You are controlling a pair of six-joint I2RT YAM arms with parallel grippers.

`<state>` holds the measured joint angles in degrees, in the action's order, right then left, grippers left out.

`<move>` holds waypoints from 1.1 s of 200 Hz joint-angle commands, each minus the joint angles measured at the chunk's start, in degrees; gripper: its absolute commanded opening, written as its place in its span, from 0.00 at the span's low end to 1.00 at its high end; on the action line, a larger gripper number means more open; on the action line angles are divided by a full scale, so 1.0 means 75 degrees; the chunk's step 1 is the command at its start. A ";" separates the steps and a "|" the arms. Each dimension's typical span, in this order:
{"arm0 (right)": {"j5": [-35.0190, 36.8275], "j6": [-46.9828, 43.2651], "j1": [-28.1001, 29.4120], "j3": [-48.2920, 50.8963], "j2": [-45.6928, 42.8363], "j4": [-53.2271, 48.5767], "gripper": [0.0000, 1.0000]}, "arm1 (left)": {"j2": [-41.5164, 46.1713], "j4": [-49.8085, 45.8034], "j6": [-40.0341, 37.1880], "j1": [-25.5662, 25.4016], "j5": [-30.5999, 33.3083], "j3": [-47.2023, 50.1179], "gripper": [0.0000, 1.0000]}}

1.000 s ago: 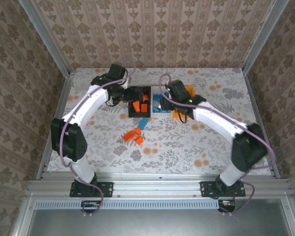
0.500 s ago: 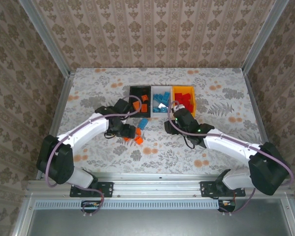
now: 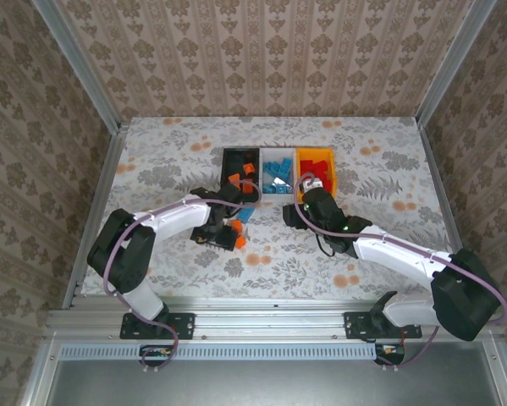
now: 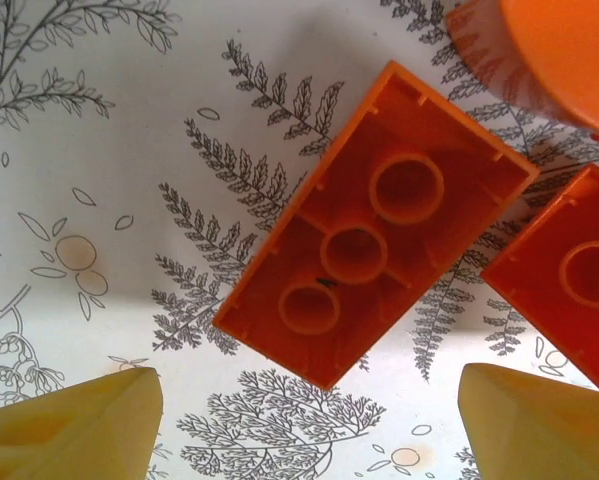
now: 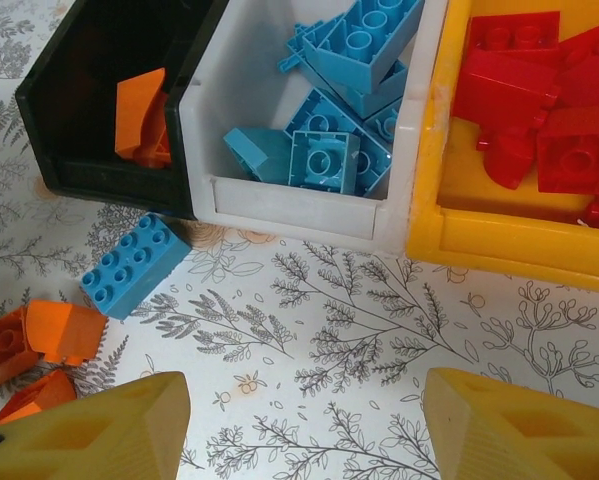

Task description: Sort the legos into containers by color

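Note:
Three containers stand side by side: a black bin (image 5: 109,172) with orange legos (image 5: 142,115), a white bin (image 5: 299,196) with blue legos (image 5: 324,155), and a yellow bin (image 5: 509,246) with red legos (image 5: 539,110). A loose blue brick (image 5: 134,262) lies in front of the black bin. My left gripper (image 4: 309,430) hangs open just above an upturned orange brick (image 4: 379,225), with two other orange bricks (image 4: 569,275) beside it. My right gripper (image 5: 304,430) is open over bare cloth in front of the white bin, holding nothing.
The loose orange bricks (image 3: 236,235) and the blue brick (image 3: 246,211) lie between the two grippers, in front of the bins (image 3: 224,161). Both forearms stretch low over the patterned cloth. Metal rails and wallpapered walls bound the table.
My left gripper has come away from the black bin and dropped to the loose orange bricks. My right gripper has drawn back from the bins to the cloth in front of them.

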<state>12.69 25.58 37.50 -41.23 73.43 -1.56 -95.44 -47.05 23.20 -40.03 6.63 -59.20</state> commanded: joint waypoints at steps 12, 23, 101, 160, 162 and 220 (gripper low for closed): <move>0.0101 0.0084 -0.0040 0.0082 -0.0115 0.0152 0.65 | -0.0379 0.0171 -0.0306 0.0114 0.0287 -0.0432 0.77; 0.0095 0.0072 -0.0042 0.0063 -0.0104 0.0153 0.65 | -0.0487 0.0276 -0.0394 0.0162 0.0277 -0.0497 0.76; 0.0040 0.0046 -0.0038 0.0060 -0.0099 0.0127 0.65 | -0.0506 0.1072 -0.0696 0.0568 -0.0446 -0.0248 0.60; 0.0019 0.0066 -0.0031 0.0072 -0.0087 0.0138 0.65 | -0.0325 0.1433 -0.0481 0.0557 -0.0673 0.0275 0.56; 0.0010 0.0060 -0.0031 0.0072 -0.0087 0.0147 0.65 | -0.0320 0.1433 -0.0463 0.0556 -0.0673 0.0290 0.56; -0.0004 0.0068 -0.0030 0.0081 -0.0076 0.0175 0.65 | 0.0120 0.1209 -0.0282 0.0534 -0.0475 0.0086 0.27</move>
<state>12.67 25.56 37.50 -41.17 73.43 -1.45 -97.49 -36.12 20.08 -35.94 2.39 -57.69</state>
